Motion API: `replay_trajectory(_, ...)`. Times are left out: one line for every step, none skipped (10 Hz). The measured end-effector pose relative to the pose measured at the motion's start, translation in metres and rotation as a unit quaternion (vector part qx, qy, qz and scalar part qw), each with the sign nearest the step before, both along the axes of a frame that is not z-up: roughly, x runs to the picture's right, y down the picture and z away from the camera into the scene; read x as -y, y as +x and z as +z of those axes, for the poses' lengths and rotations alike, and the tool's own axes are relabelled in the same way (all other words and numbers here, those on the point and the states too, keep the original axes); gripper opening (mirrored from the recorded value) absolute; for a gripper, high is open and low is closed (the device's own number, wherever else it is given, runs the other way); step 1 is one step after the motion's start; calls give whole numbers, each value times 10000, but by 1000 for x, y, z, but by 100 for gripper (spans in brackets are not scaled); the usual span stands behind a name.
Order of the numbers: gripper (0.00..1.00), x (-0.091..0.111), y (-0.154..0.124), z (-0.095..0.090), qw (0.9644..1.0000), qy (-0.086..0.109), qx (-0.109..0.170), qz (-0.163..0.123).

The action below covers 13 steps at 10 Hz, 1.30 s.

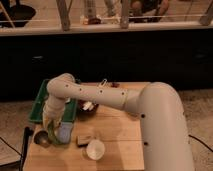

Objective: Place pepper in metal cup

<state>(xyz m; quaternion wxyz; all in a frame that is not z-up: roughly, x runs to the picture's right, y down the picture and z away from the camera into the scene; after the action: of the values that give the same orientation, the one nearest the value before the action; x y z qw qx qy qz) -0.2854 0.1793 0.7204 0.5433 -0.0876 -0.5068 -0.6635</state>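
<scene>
The white cup [95, 149] stands nearest the front edge of the table [120, 155], a small brown block [82, 140] just behind it. The metal cup [41, 138] sits at the front left corner, close to the table's left edge. The gripper [52, 131] hangs just beside the cup's right rim, over the blue pad [65, 133]. The pepper [56, 138] seems to dangle from it; how wide the gripper stands, I cannot tell. A clean drop likely needs the pepper's low end moved left, centred over the cup's mouth. Behind, the green tray [36, 111] hems the arm in; bare wood lies to the right.
</scene>
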Motion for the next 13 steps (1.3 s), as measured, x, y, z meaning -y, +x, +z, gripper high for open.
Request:
replay_trajectory(0,1,-1,1,10000,-25,16,3)
replay_trajectory(0,2,-2,2,10000,-72,48,4)
replay_trajectory(0,3,-2,3,9999,-95,66,5)
replay_trajectory(0,3,-3,4,9999,-123,86,8)
replay_trajectory(0,4,-3,5,9998,-154,100,15)
replay_trajectory(0,3,-3,5,9998,-151,86,10)
replay_trajectory(0,3,-3,4,9999,-150,73,7)
replay_trajectory(0,2,-5,3,9999,-147,65,-2)
replay_trajectory(0,2,-7,3,9999,-151,60,-18)
replay_trajectory(0,1,-8,3,9999,-157,61,-39)
replay_trajectory(0,0,-10,3,9998,-171,68,-60)
replay_trajectory(0,-1,-14,3,9997,-186,83,-94)
replay_trajectory(0,-2,-16,2,9997,-194,93,-105)
